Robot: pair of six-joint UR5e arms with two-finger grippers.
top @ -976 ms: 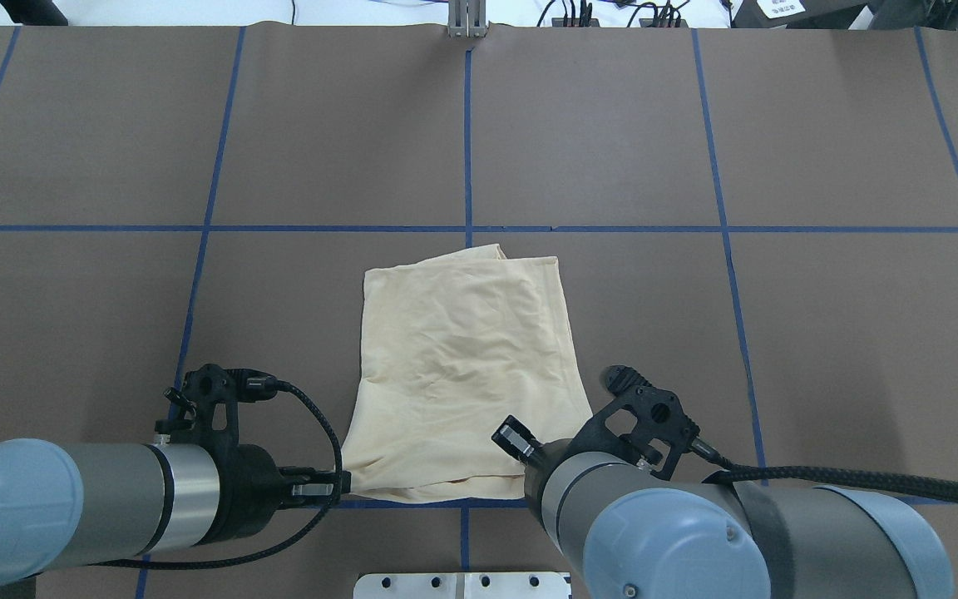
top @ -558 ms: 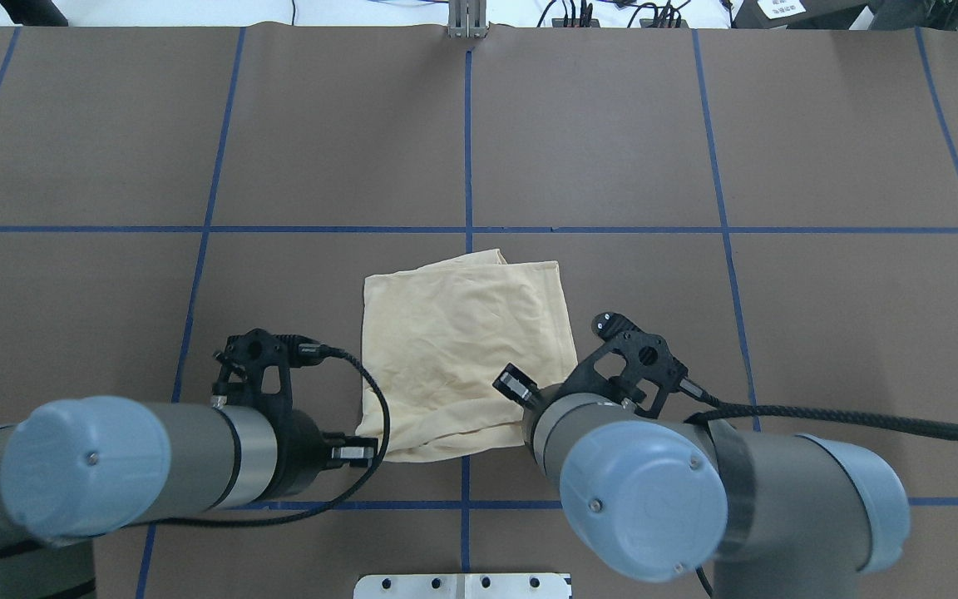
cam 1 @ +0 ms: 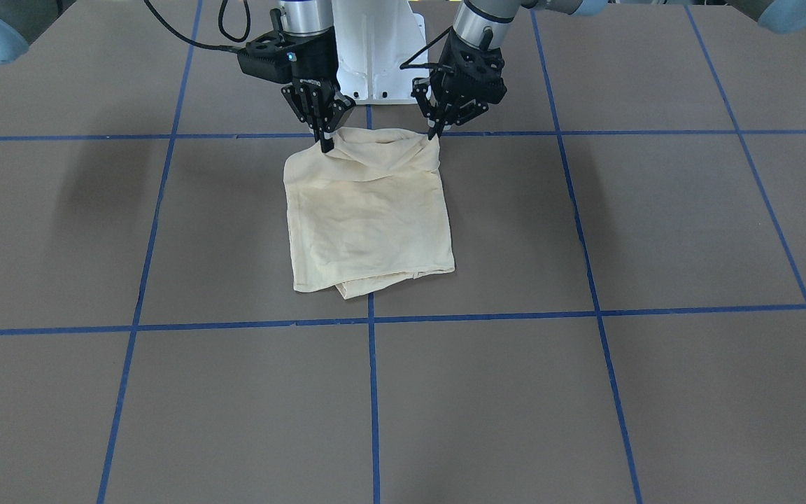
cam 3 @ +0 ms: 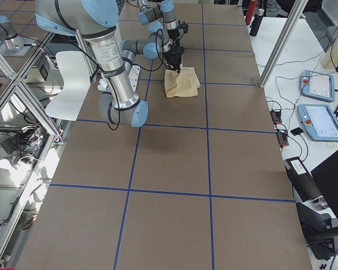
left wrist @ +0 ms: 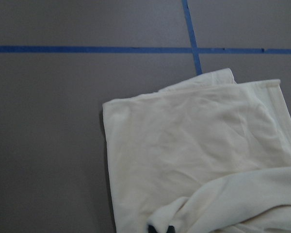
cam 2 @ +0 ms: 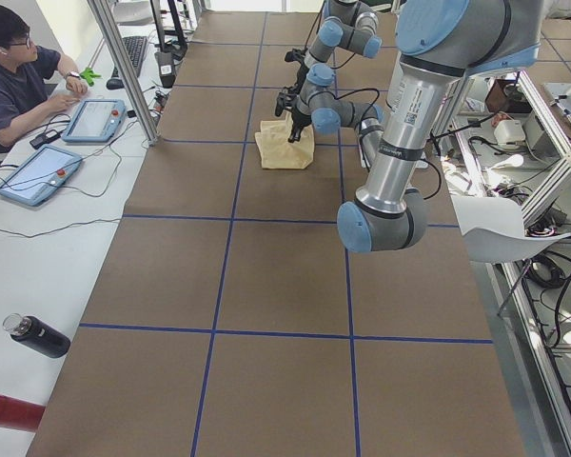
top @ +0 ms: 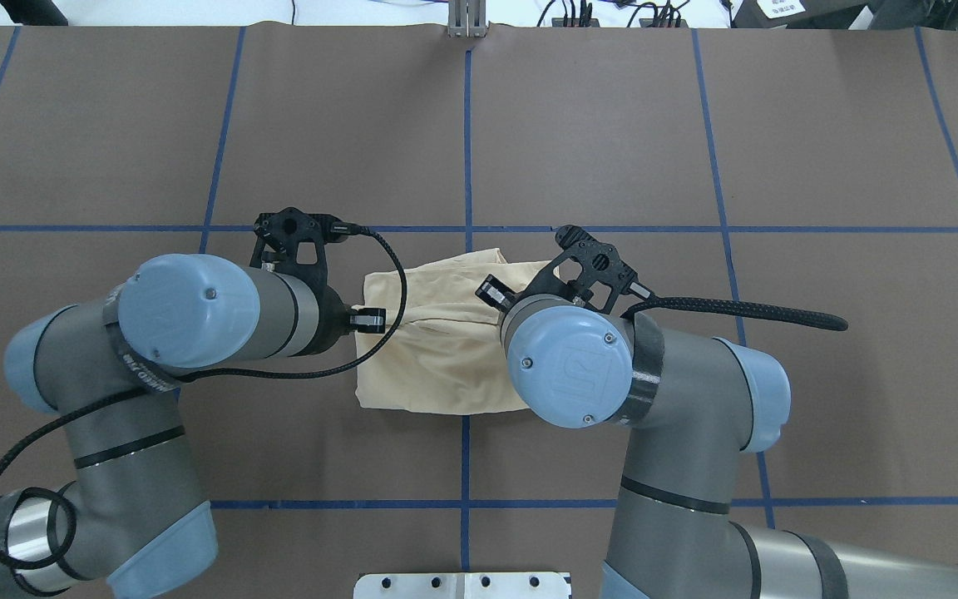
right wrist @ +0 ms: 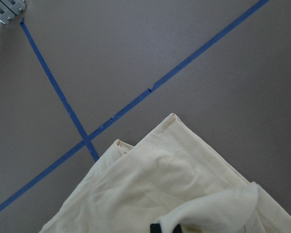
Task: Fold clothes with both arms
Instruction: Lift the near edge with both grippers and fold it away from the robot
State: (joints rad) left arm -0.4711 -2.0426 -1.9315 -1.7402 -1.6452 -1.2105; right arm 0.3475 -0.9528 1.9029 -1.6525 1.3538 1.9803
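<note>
The pale cream-yellow T-shirt (cam 1: 368, 210) lies folded on the brown table (cam 1: 585, 392), with no print showing. My left gripper (cam 1: 434, 131) and right gripper (cam 1: 325, 143) are both shut on its edge nearest the robot. They hold that edge lifted and doubled over the rest of the shirt. In the overhead view the shirt (top: 437, 370) lies between and partly under both wrists, which hide the fingertips. The left wrist view shows the raised fold over the flat shirt (left wrist: 184, 141). The right wrist view shows the same shirt (right wrist: 150, 194).
Blue tape lines (top: 467, 150) divide the table into squares. The white pedestal base (cam 1: 375, 49) stands just behind the shirt. An operator (cam 2: 19, 76) sits at a side desk with tablets. A dark bottle (cam 2: 36, 335) lies there too.
Both arms have moved forward, away from the robot. They carry the shirt's near edge up and over the rest, so the part lying flat looks shorter.
</note>
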